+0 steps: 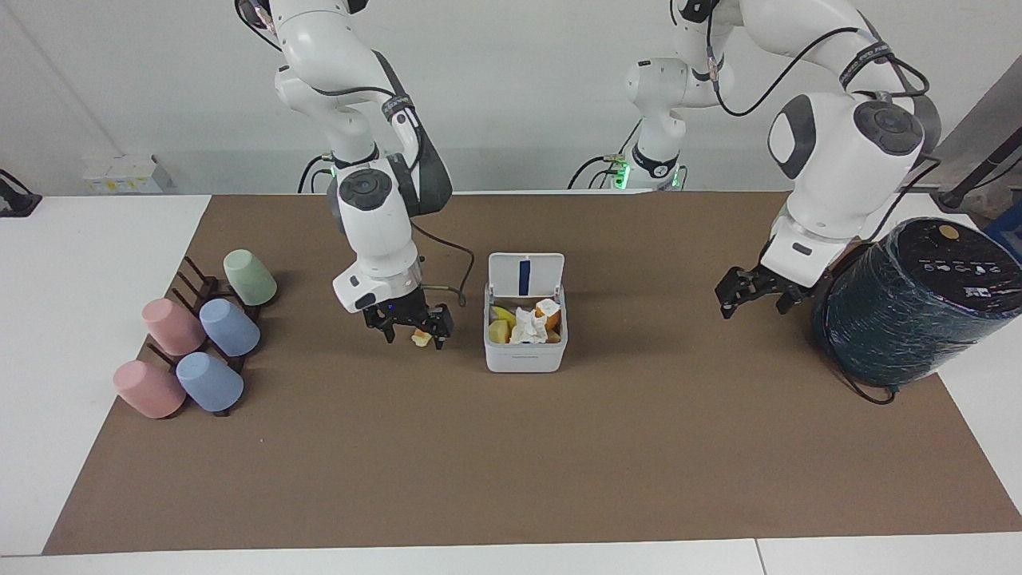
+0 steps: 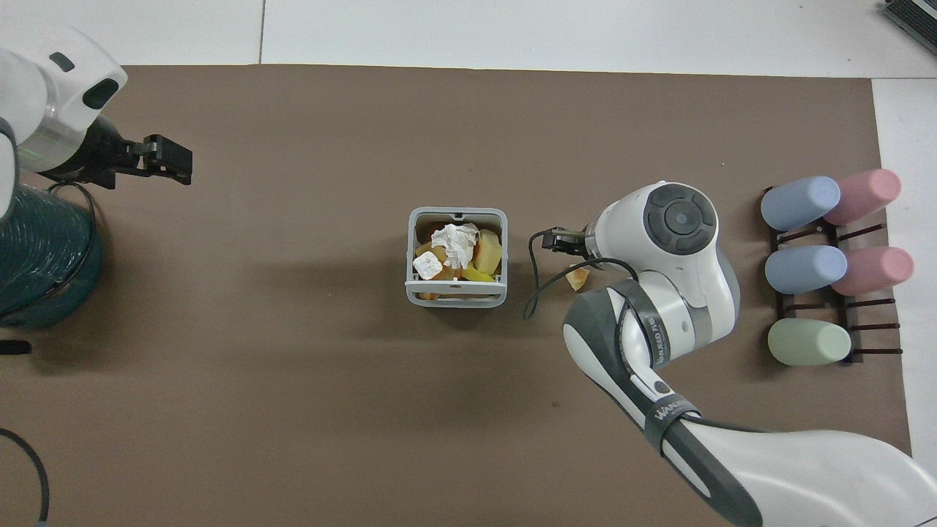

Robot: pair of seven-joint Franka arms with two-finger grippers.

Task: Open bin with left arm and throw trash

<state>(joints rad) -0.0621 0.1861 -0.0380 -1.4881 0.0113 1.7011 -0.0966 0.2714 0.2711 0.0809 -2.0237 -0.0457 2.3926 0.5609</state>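
The white bin (image 1: pixel 525 359) stands mid-mat with its lid (image 1: pixel 524 274) open and upright. Inside lie a crumpled white tissue (image 1: pixel 524 326), an orange chunk with a white end (image 1: pixel 548 310) and yellow pieces. In the overhead view the bin's rim (image 2: pixel 408 256) frames the tissue (image 2: pixel 454 241) and the chunk (image 2: pixel 427 266). A tiny yellow-orange food bit (image 1: pixel 420 339) lies on the mat beside the bin, toward the right arm's end. My right gripper (image 1: pixel 413 331) is open, low over it. My left gripper (image 1: pixel 752 302) is open and empty, beside the teal cylinder.
A big dark teal wrapped cylinder (image 1: pixel 910 303) stands at the left arm's end of the table. A dark rack with several pastel cups (image 1: pixel 200 343) lies at the right arm's end. The brown mat (image 1: pixel 511 463) covers the table.
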